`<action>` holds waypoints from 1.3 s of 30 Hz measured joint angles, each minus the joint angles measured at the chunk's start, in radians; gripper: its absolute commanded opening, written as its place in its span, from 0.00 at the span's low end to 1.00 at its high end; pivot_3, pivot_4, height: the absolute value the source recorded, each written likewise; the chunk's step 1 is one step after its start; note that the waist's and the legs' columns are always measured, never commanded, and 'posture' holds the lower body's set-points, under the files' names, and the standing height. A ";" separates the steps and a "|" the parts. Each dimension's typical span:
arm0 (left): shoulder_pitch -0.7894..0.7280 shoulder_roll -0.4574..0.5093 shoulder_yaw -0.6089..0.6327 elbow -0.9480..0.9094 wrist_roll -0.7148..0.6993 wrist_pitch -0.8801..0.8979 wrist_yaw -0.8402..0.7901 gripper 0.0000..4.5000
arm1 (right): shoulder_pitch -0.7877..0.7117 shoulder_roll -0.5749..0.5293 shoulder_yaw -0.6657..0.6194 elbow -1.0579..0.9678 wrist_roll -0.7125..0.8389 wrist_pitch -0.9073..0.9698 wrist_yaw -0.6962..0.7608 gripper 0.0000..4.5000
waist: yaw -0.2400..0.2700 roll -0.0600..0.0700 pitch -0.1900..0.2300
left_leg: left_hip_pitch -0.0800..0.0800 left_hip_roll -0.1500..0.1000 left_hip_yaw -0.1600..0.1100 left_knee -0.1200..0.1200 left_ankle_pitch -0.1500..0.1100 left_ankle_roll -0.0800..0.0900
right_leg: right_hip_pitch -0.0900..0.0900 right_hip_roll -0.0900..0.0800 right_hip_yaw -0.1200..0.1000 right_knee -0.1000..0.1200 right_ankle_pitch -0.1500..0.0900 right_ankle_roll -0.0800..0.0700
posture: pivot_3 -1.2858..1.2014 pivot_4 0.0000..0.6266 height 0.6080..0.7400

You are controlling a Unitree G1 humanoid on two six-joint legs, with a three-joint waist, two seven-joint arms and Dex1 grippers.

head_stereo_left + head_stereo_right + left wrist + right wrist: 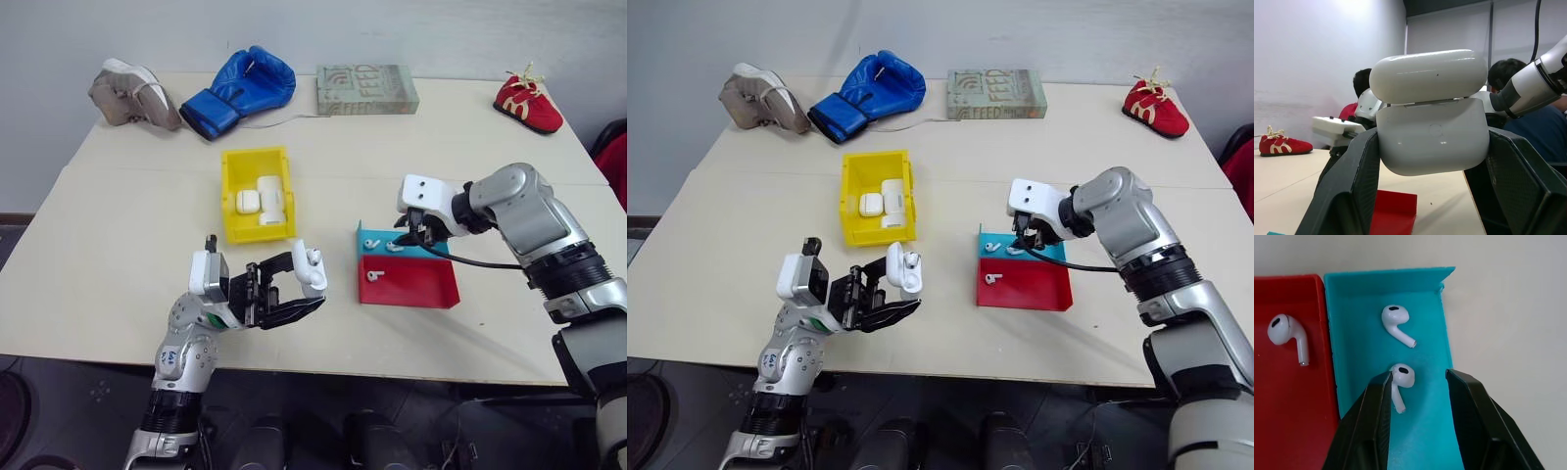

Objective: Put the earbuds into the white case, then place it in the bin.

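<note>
My left gripper (304, 284) is shut on the white case (310, 269), held above the table's near edge with its lid (1427, 76) flipped open. My right gripper (1418, 374) points down into the blue half (1352, 298) of the tray. Its fingers stand apart on either side of one earbud (1400, 377), which lies on the tray floor close to one finger. A second earbud (1396, 318) lies further along the blue half. A third earbud (1283, 330) lies in the red half (1283, 406). The yellow bin (231, 196) stands behind the case and holds white boxes (263, 199).
Along the table's far edge lie a beige shoe (132, 93), a blue boxing glove (240, 93), a grey-green box (367, 88) and a red shoe (529, 103). People sit beyond the table in the left wrist view (1364, 81).
</note>
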 measured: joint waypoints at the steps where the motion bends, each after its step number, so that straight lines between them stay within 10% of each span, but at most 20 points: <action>1: 0.003 0.000 0.000 -0.001 0.000 0.000 0.002 0.63 | -0.003 0.008 0.002 0.014 -0.009 -0.005 0.005 0.38 | 0.000 0.000 0.000 | 0.000 0.000 0.000 0.000 0.000 0.000 | 0.000 0.000 0.000 0.000 0.000 0.000 | 0.52 0.24 1.00; 33: 0.012 0.031 0.002 -0.034 0.000 0.002 0.042 0.63 | -0.041 0.085 0.023 0.123 -0.143 -0.074 0.071 0.38 | -0.002 0.000 0.000 | 0.000 0.000 0.000 0.001 0.000 0.000 | -0.001 -0.001 0.000 0.003 0.000 0.000 | 0.52 0.24 1.00; 39: 0.012 0.031 0.002 -0.034 0.000 0.002 0.047 0.63 | -0.041 0.093 0.019 0.134 -0.143 -0.087 0.081 0.09 | -0.003 0.000 0.000 | 0.001 0.000 0.000 0.001 0.000 0.000 | -0.001 -0.001 0.000 0.004 0.000 0.000 | 0.52 0.24 1.00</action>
